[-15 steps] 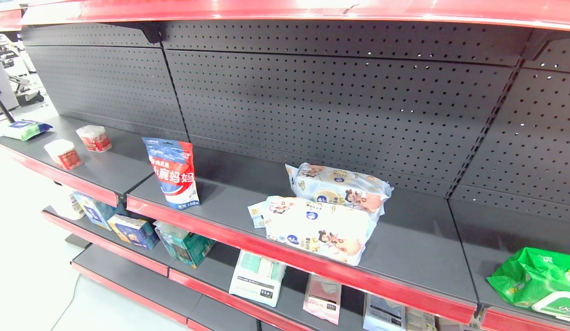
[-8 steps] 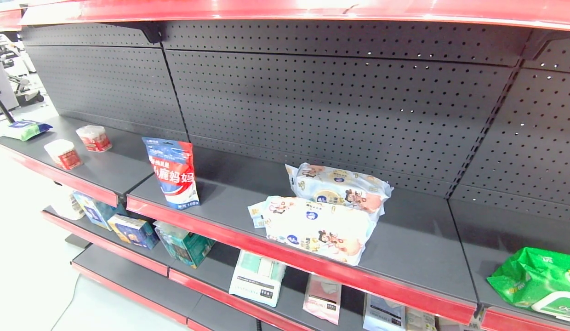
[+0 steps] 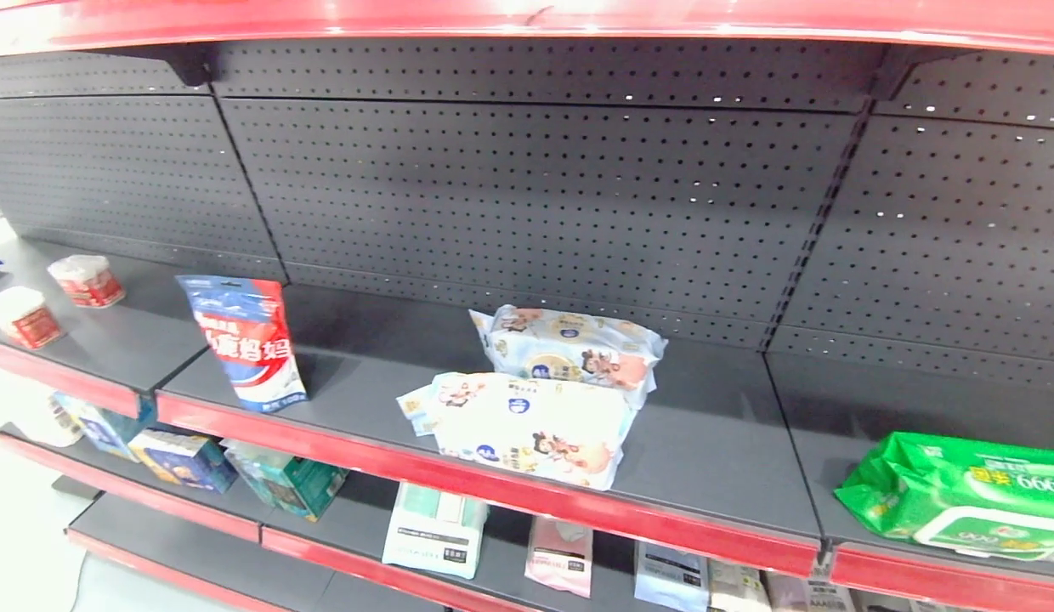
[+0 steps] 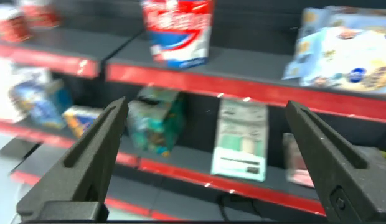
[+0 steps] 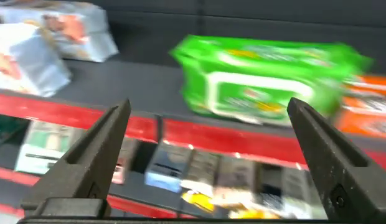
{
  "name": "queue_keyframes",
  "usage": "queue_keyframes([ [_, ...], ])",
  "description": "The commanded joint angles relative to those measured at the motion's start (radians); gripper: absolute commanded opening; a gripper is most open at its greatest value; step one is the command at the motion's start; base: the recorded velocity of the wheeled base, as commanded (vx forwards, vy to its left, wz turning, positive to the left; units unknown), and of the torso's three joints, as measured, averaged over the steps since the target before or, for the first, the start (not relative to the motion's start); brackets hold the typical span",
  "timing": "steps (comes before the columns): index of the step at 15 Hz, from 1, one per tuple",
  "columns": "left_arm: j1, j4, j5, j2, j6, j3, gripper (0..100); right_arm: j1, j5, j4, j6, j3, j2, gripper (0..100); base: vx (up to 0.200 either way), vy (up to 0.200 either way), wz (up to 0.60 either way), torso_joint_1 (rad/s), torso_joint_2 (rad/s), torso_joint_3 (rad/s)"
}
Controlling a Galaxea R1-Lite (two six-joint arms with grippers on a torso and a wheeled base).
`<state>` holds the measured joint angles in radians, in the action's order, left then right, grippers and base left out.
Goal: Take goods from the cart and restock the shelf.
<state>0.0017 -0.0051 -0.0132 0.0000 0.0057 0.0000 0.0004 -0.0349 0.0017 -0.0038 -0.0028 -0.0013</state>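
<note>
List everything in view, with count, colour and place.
middle shelf: 1, dark, red front edge
stand-up pouch: 1, red, blue and white, upright, middle shelf, left of centre
cartoon-print packs: 2, pale, middle shelf centre, one behind the other
green pack: 1, middle shelf, right
orange pack: 1, beside the green pack
tubs: 2, white and red, far left
boxes and packs: several, blue, teal, white, pink, lower shelf
left gripper: open, empty
right gripper: open, empty
</note>
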Motion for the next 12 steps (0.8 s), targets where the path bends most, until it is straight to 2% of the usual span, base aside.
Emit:
queue_keyframes([
  [1,0.0,0.001,-0.001,0.0,0.0,0.0,100,0.0,0.0,0.0,-0.001,0.0,0.001,100,0.0,0.0,-0.6,0.002,0.0,0.007],
  [7,0.0,0.001,-0.001,0.0,0.0,0.0,100,0.0,0.001,0.0,-0.002,0.0,0.001,100,0.0,0.0,-0.6,0.003,0.0,0.004],
  [12,0.0,-0.001,0.001,0.002,0.002,0.0,100,0.0,0.0,0.0,-0.001,0.0,0.001,100,0.0,0.0,0.0,0.0,0.0,0.0],
])
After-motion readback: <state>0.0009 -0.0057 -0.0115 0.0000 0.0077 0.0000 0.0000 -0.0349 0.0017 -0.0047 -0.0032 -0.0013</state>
